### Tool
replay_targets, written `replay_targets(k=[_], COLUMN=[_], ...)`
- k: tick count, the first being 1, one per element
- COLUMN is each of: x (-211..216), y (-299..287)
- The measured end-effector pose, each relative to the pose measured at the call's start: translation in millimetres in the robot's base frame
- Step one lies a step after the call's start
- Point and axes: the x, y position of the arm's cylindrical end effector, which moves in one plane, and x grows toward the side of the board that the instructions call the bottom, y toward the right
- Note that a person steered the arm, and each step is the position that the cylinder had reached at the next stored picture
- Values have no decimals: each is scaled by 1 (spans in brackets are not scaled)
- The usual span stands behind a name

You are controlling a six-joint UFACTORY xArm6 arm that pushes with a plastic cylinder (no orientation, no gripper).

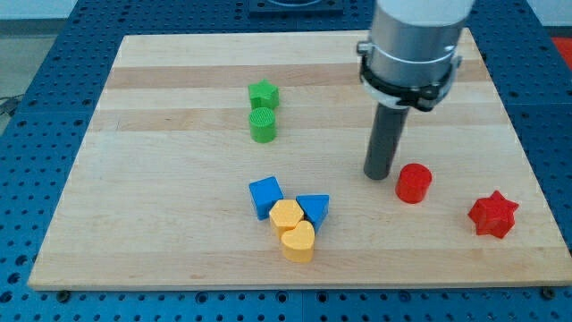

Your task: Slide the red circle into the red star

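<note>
Single camera view, elevated, looking obliquely down across the counter (179,250) from its near long edge toward the far edge. Nearly the whole wooden board is framed, with blue perforated base showing around it. Range is moderate. The arm's upper body is cut off at the view's top. No second view to compare.

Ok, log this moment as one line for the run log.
my tip: just left of red circle | red star: right and lower, apart from circle | contact: cannot tell | goal: not yet met
</note>
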Motion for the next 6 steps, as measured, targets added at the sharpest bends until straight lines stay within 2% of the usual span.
replay_targets(k=[2, 3, 6], x=[11, 19, 36], y=[5, 31, 63])
